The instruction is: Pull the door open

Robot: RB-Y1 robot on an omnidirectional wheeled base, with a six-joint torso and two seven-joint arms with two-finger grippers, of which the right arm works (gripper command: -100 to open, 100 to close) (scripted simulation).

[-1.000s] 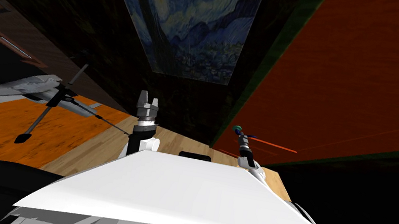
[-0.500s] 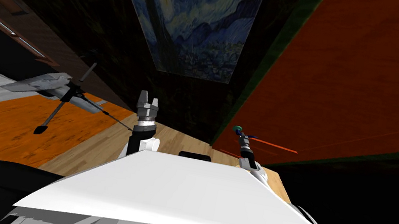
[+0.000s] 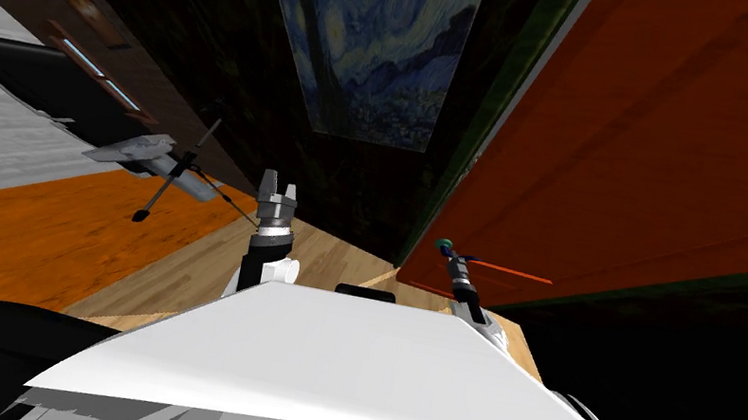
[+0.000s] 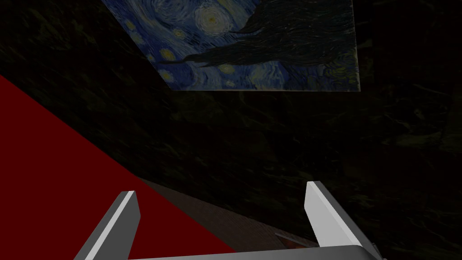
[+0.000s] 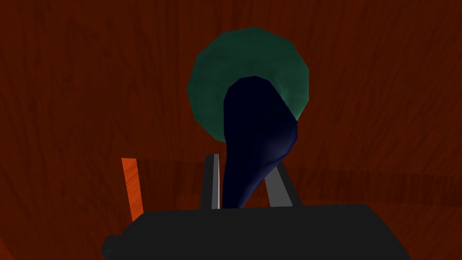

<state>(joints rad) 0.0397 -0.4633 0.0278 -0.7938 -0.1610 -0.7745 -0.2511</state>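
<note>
The reddish-brown wooden door (image 3: 681, 151) stands on my right and also shows close up in the right wrist view (image 5: 90, 90). Its handle is a dark blue lever (image 5: 252, 149) on a round green rose (image 5: 212, 85), seen small in the head view (image 3: 449, 248). My right gripper (image 5: 246, 189) is shut on the dark blue lever, its fingers (image 5: 211, 180) pressing either side; in the head view it sits at the door's near edge (image 3: 453, 261). My left gripper (image 3: 277, 190) is held up in front of my chest, open and holding nothing (image 4: 221, 212).
A dark wall with a blue swirling painting (image 3: 375, 29) faces me. A grey tripod-like object (image 3: 167, 171) stands on the orange floor (image 3: 21, 236) to my left, with light wood floor (image 3: 334, 263) just ahead. A black area lies at the right.
The whole head view has swung: the tripod and left-side floor have shifted up and right, and the door face now stands steeper. Both grippers keep their places relative to my chest.
</note>
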